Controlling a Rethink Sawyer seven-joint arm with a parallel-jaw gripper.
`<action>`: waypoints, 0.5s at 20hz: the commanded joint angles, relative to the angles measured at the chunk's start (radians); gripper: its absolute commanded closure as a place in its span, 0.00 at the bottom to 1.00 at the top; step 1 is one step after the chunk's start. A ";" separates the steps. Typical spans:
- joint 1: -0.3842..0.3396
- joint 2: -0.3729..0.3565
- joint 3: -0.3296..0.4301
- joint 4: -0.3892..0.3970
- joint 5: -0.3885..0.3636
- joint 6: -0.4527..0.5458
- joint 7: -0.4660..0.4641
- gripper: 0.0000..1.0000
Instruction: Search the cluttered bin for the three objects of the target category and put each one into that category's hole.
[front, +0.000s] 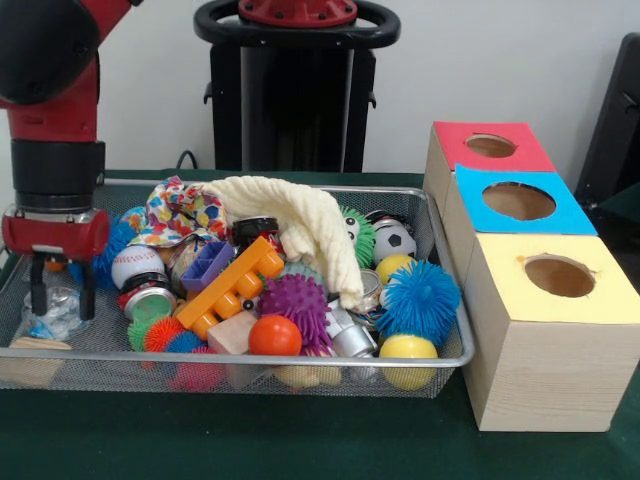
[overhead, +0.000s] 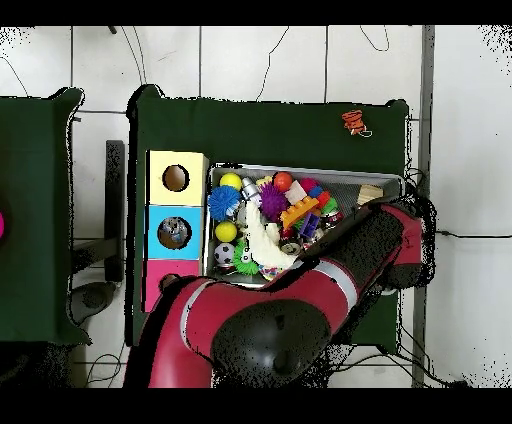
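Front view: pincer (front: 62, 288) is hanging over the wire bin's (front: 452, 352) end, prongs apart, straddling a clear crumpled wrapper (front: 55, 312) and clamping nothing. The toy pile is sitting beside it, toward the three-hole box (front: 545, 375), whose blue hole has something inside.

Overhead view: arm is hiding the pincer; bin full, sorting looks barely begun.
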 joint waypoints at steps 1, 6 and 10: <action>-0.016 -0.027 0.199 0.029 0.061 -0.076 -0.237 0.00; -0.019 -0.016 0.215 0.017 0.054 -0.058 -0.261 0.00; 0.015 0.046 0.183 -0.024 -0.004 -0.001 -0.202 0.00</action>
